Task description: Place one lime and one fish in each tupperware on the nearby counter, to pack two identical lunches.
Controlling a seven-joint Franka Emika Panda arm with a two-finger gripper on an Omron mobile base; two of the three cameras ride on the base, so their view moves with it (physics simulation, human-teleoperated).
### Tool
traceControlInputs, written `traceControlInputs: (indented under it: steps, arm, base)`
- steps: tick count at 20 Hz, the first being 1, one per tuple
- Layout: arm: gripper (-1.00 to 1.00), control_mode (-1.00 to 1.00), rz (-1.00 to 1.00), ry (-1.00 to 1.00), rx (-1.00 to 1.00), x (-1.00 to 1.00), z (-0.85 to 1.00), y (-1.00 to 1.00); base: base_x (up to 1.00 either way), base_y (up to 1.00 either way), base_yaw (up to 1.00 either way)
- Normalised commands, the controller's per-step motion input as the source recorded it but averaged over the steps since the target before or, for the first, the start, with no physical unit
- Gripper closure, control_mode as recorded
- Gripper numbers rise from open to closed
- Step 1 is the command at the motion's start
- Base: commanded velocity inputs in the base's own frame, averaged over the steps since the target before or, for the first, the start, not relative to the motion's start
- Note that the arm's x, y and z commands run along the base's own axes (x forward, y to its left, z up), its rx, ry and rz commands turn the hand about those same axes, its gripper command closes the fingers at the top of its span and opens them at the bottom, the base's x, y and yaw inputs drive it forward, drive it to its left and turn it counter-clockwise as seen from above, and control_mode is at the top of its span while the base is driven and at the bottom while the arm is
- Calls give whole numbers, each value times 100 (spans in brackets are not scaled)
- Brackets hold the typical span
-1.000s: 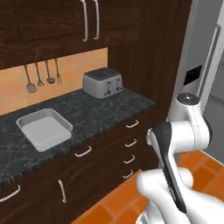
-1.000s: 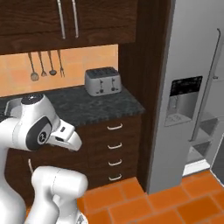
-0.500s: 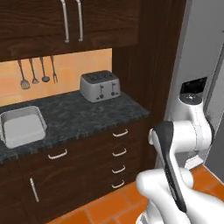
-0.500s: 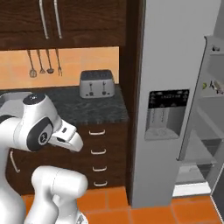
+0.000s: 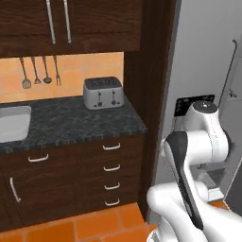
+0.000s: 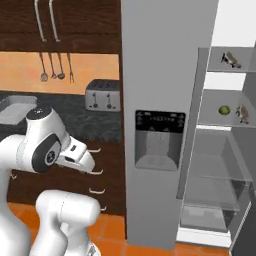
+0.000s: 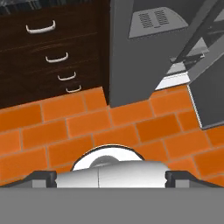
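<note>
One lime on fridge shelf, well apart from open gripper.

We see even, flat rendered light with no glare and only faint shadow under the cabinets. The fridge interior reads brightest, the drawers darkest. Edges look soft and blocky, without lens distortion.

Black-grey speckled counter over dark brown drawers with silver handles. Silver toaster, pale grey tupperware, orange wall tiles. Grey fridge holds a yellow-green lime and grey-brown fish. Beyond the fingers, orange brick floor.
</note>
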Motion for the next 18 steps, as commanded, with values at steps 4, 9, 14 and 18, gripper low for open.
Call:
traceControlInputs:
  steps: [4, 9, 14, 18]
  arm:
    - [-100, 100, 0, 0, 0, 0, 0, 0]
    - [-100, 100, 0, 0, 0, 0, 0, 0]
    - [-100, 100, 0, 0, 0, 0, 0, 0]
    - [-100, 100, 0, 0, 0, 0, 0, 0]
  base:
    - [-21, -51, -37]
    - [28, -35, 1]
    - [9, -81, 23]
    - [42, -89, 15]
